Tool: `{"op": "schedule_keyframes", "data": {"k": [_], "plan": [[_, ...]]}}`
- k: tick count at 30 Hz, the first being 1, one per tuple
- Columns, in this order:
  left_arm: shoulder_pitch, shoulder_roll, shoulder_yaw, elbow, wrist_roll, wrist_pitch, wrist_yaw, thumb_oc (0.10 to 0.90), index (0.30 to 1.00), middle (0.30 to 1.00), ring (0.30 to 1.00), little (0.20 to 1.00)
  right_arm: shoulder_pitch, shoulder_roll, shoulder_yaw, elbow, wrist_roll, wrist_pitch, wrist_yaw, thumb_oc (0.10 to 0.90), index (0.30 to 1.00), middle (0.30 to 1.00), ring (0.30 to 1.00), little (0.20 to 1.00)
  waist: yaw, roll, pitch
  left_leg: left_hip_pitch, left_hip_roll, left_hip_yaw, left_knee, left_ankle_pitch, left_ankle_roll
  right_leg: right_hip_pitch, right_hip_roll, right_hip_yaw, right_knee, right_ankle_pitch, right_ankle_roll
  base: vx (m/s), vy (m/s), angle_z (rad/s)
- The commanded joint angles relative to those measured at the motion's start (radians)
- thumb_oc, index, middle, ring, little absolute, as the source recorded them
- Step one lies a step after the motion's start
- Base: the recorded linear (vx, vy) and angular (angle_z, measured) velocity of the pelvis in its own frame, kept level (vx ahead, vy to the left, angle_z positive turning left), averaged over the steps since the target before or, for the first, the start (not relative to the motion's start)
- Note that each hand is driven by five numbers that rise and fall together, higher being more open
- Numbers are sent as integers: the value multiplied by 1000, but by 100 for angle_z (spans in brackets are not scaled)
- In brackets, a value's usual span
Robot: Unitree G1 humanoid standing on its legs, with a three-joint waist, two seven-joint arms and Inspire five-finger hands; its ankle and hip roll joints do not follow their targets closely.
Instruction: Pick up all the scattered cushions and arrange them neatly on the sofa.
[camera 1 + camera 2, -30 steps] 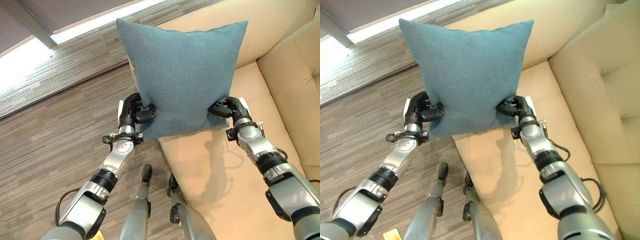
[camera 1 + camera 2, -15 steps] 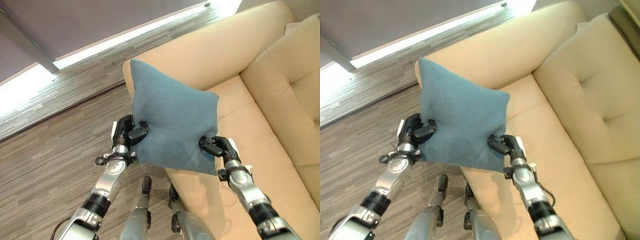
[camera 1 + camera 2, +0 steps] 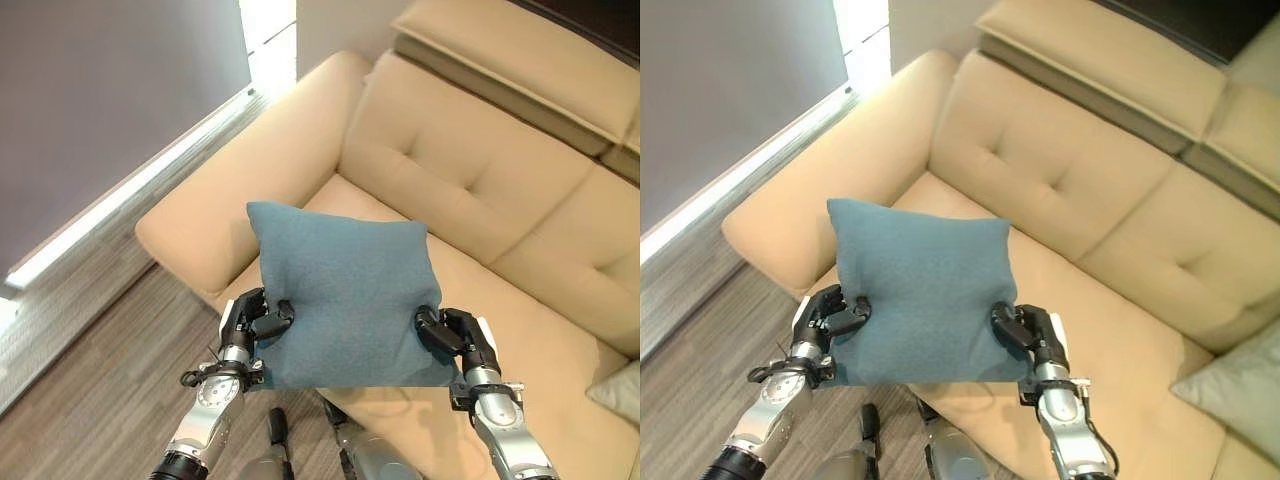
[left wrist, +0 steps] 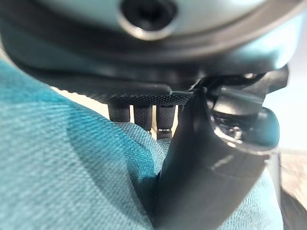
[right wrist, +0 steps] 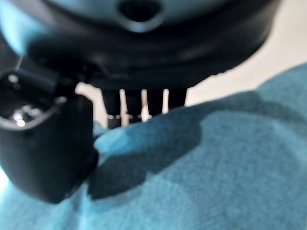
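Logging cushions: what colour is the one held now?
The cushion is plain teal blue, clearest in the left eye view.

The seat (image 3: 500,330) lies bare from 12 to 2 o'clock of the held cushion (image 3: 345,295). The armrest (image 3: 240,180) bounds it at 10 o'clock, the backrest (image 3: 470,170) at 1, and a pale cushion (image 3: 1235,385) lies at 3.

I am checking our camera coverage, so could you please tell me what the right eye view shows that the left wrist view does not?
Right eye view alone: the beige sofa, a grey-green cushion at its right end, the wood floor, and the right hand pinching the teal cushion's lower right edge. Left wrist view alone: a close look at cloth bunched between thumb and fingers. Both show the left hand gripping the teal cushion.
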Motion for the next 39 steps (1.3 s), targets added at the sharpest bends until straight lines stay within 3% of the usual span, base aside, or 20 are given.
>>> {"op": "schedule_keyframes", "data": {"k": [1,2,5,11,12,13,14,15,18,19,20,23,27,29,30,32,36,39], "plan": [[-35,-33,-39,-109,41,-136,-44,400,300,300,300,300,-70,-18,2,-148,-13,-138,9,400,300,300,300,300,23,7,-166,-50,-49,-132,-2,-132,-16,8,24,20,88,-134,73,6,93,-91],[-35,-34,-39,-109,41,-137,-44,400,300,300,300,300,-69,-18,2,-149,-14,-138,9,400,300,300,300,300,25,7,-166,-47,-48,-130,-6,-131,-16,9,25,23,87,-133,73,39,199,-103],[-25,-25,-51,-102,46,-136,-52,400,300,300,300,300,-66,-19,-4,-173,-32,-130,10,400,300,300,300,300,-6,17,-182,12,-25,-33,-55,-129,5,-3,18,70,91,-116,106,13,219,-74],[-8,-4,-35,-104,54,-138,-42,400,300,300,300,300,-91,3,28,-185,-57,-128,8,400,300,300,300,300,4,15,-178,61,-14,106,-108,-126,26,-35,19,99,115,-89,150,-36,130,-80],[-11,-1,-34,-99,56,-140,-35,400,300,300,300,300,-103,10,39,-183,-61,-132,5,400,300,300,300,300,10,15,-169,71,-11,126,-115,-129,31,-47,15,68,134,-91,154,-110,74,-123],[-20,4,-30,-89,48,-143,-28,400,300,300,300,300,-115,23,58,-185,-67,-134,1,400,300,300,300,300,36,15,-152,78,0,158,-119,-126,31,-71,-18,-82,159,-98,145,-116,34,-140],[-20,6,-28,-83,50,-144,-27,400,300,300,300,300,-115,26,62,-184,-70,-136,1,400,300,300,300,300,44,17,-149,82,5,168,-122,-124,31,-66,-39,-161,162,-115,131,-96,-2,-139],[-20,6,-28,-83,50,-144,-27,400,300,300,300,300,-115,27,62,-184,-70,-135,1,400,300,300,300,300,44,17,-150,79,5,168,-122,-121,30,-68,-39,-161,159,-111,130,-43,-17,-80],[-9,8,-16,-81,42,-140,-29,400,300,300,300,300,-116,33,71,-176,-80,-138,1,400,300,300,300,300,73,27,-149,84,31,212,-121,-118,30,-64,-84,-339,220,-153,107,-41,-41,-38],[-9,8,-16,-81,42,-140,-29,400,300,300,300,300,-115,33,71,-176,-80,-138,1,400,300,300,300,300,72,27,-148,85,30,211,-120,-118,30,-64,-85,-340,223,-156,107,6,-120,-48],[13,5,-13,-90,40,-136,-37,400,300,300,300,300,-105,33,72,-182,-80,-139,5,400,300,300,300,300,88,16,-161,98,36,251,-114,-129,25,0,-105,-400,166,-167,97,20,-96,-58],[17,-7,-9,-87,34,-136,-37,400,300,300,300,300,-99,26,65,-178,-81,-137,1,400,300,300,300,300,90,8,-166,97,34,247,-85,-139,21,14,-81,-357,136,-159,96,39,-133,-38],[14,-20,-25,-89,24,-130,-40,400,300,300,300,300,-85,3,57,-202,-75,-135,-5,400,300,300,300,300,86,-5,-164,76,49,245,46,-188,16,60,-65,-335,88,-158,72,56,-155,-8],[18,-31,-26,-93,15,-128,-31,400,300,300,300,300,-86,-15,67,-207,-77,-128,-2,400,300,300,300,300,89,0,-152,54,63,222,133,-200,12,83,-55,-319,89,-172,53,42,-71,-11],[17,-31,-26,-92,15,-128,-30,400,300,300,300,300,-87,-15,66,-207,-77,-128,-2,400,300,300,300,300,89,-1,-155,49,62,222,131,-196,12,78,-56,-319,88,-169,53,12,-13,-26],[6,-32,-38,-92,19,-130,-31,400,300,300,300,300,-83,-22,66,-214,-72,-124,-1,400,300,300,300,300,102,0,-154,-2,29,137,113,-170,-6,91,-54,-298,81,-173,51,43,-21,-40],[-1,-32,-47,-94,31,-123,-25,400,300,300,300,300,-82,-26,64,-216,-78,-120,-7,400,300,300,300,300,106,3,-160,-37,17,101,60,-124,-18,111,-48,-281,69,-176,53,93,-3,-24],[-1,-32,-47,-94,31,-123,-25,400,300,300,300,300,-82,-26,64,-216,-78,-120,-7,400,300,300,300,300,106,2,-160,-37,17,101,60,-124,-18,111,-48,-281,69,-176,53,88,37,-24]]}}
